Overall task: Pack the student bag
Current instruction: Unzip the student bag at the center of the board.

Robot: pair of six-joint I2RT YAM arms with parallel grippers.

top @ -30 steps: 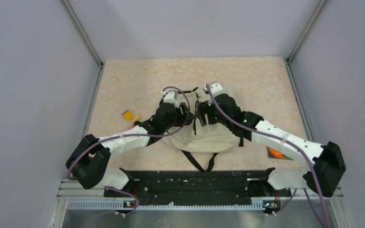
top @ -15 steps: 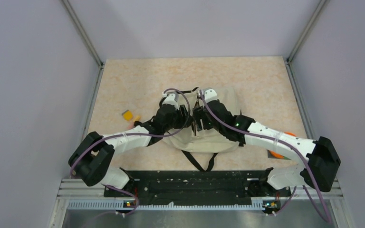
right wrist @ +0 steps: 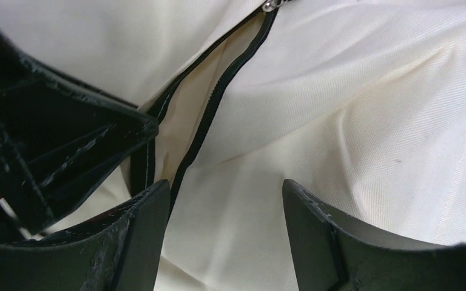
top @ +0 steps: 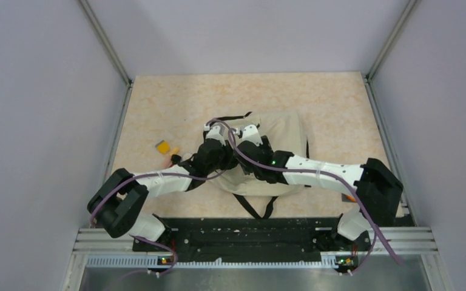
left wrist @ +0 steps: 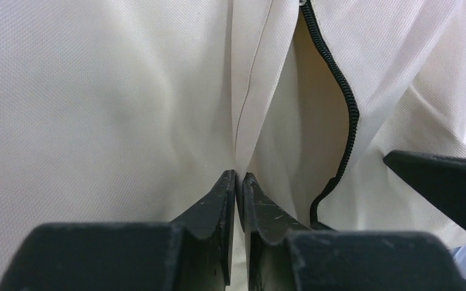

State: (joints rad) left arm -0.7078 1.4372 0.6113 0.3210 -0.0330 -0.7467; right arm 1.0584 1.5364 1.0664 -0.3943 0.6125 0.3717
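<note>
Left of student bag (top: 282, 130), yellow item (top: 164, 147), apart

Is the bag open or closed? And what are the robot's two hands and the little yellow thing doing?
student bag: lying flat on the table.
zipper: unzipped along the part in view, a gap showing.
left gripper: shut, pinching a fold of the bag's fabric.
right gripper: open, over the bag beside the zipper.
yellow block: lying on the table left of the bag, untouched.
</note>
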